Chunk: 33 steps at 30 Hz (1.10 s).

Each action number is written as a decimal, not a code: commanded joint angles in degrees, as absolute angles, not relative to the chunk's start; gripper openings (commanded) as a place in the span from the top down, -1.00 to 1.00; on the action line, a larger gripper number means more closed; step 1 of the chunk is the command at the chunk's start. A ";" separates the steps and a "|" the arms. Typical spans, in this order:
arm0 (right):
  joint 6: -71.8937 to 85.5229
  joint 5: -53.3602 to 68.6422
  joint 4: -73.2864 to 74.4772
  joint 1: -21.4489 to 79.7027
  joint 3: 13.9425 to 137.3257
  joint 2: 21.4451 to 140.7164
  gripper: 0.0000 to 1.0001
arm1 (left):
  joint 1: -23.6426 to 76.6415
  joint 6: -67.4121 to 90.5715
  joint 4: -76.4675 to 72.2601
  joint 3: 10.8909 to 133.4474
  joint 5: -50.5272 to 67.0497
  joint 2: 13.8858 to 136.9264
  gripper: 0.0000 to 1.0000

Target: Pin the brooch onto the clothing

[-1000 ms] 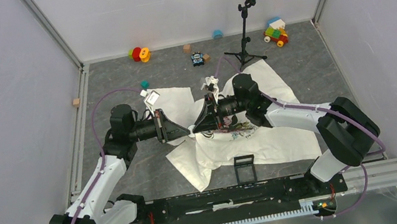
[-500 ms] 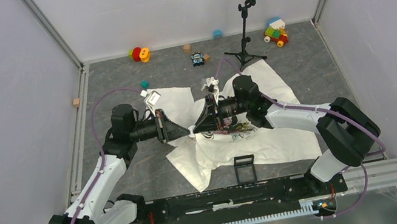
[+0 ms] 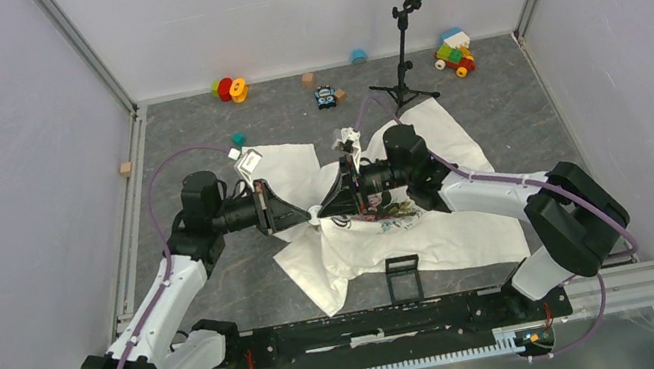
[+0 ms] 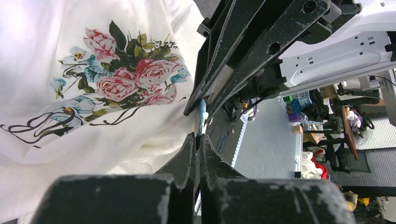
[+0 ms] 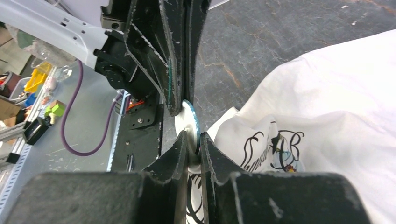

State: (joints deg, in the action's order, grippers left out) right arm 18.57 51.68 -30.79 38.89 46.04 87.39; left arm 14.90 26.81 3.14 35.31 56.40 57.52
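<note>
The clothing (image 3: 444,235), a white T-shirt with a rose print (image 4: 126,79) and black script, lies crumpled on the grey table. Above its left edge my two grippers meet tip to tip. The brooch (image 5: 190,122) shows edge-on, a small disc with a white back and a blue face. My right gripper (image 5: 194,135) is shut on its lower part. In the left wrist view the brooch (image 4: 201,116) stands just above my left gripper (image 4: 197,136). The left jaws are shut, their tips at the disc's edge. I cannot tell whether they pinch it.
A black square frame holder (image 3: 404,277) stands on the shirt's near hem. A microphone stand (image 3: 406,79) rises at the shirt's far edge. Toys lie along the back wall: a red-yellow one (image 3: 230,88), a black-and-blue one (image 3: 325,95) and a coloured block toy (image 3: 454,53).
</note>
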 commanded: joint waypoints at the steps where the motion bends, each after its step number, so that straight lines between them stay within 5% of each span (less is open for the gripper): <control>1: 13.12 44.23 -23.68 36.94 45.22 85.58 0.67 | 13.18 26.21 3.31 37.84 58.05 55.25 0.96; 12: 12.76 44.19 -23.97 37.00 45.23 85.19 0.65 | 13.18 27.17 2.33 37.37 57.97 55.27 0.96; 20: 10.62 52.95 -27.97 36.96 42.63 81.19 0.00 | 13.11 26.72 1.64 37.53 59.57 54.97 0.96; 28: 15.91 60.41 -38.66 36.82 41.19 78.32 -0.45 | 13.18 28.16 -1.95 36.65 63.98 54.72 0.95; 33: 15.71 60.68 -39.59 36.80 41.13 78.30 -0.58 | 13.36 31.47 -7.04 35.22 66.42 54.08 0.96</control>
